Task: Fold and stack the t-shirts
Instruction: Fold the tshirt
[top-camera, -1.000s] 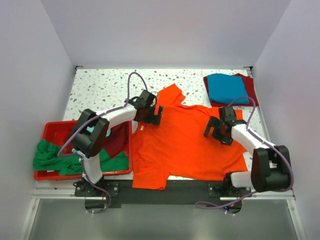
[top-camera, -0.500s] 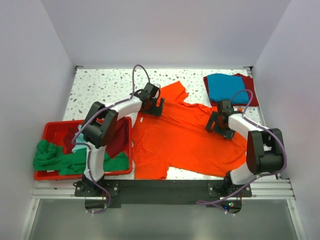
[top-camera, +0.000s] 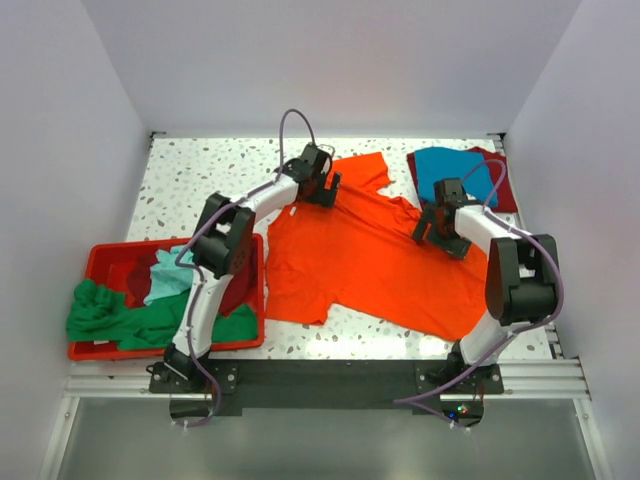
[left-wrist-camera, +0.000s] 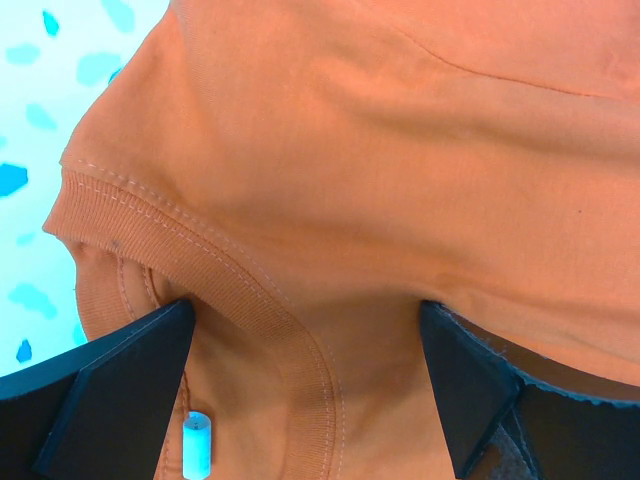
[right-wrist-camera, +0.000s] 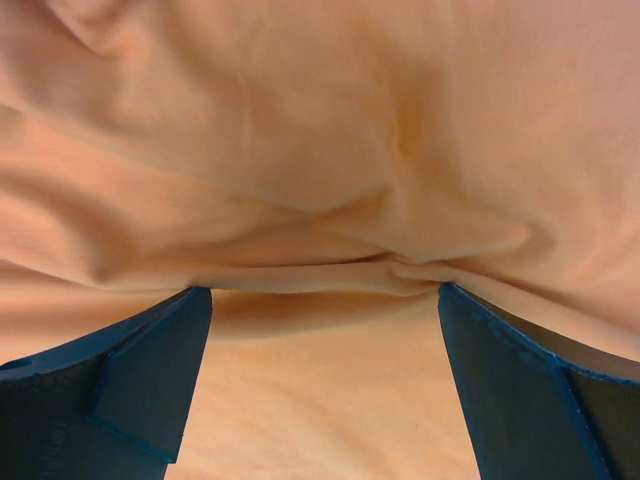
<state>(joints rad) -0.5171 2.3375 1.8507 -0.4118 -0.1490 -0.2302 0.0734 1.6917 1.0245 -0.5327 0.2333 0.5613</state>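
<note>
Sliding farther back, orange t-shirt (top-camera: 370, 268), now skewed

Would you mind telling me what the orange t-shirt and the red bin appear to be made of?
Orange t-shirt: soft knit cloth, probably cotton jersey, matte; it creases softly and shows a ribbed, stitched collar. Red bin: seemingly rigid plastic, smooth-looking; straight rim, crisp corners.

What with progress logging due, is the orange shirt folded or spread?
Spread: the orange shirt lies opened out across the table, rumpled, no fold made yet.
</note>
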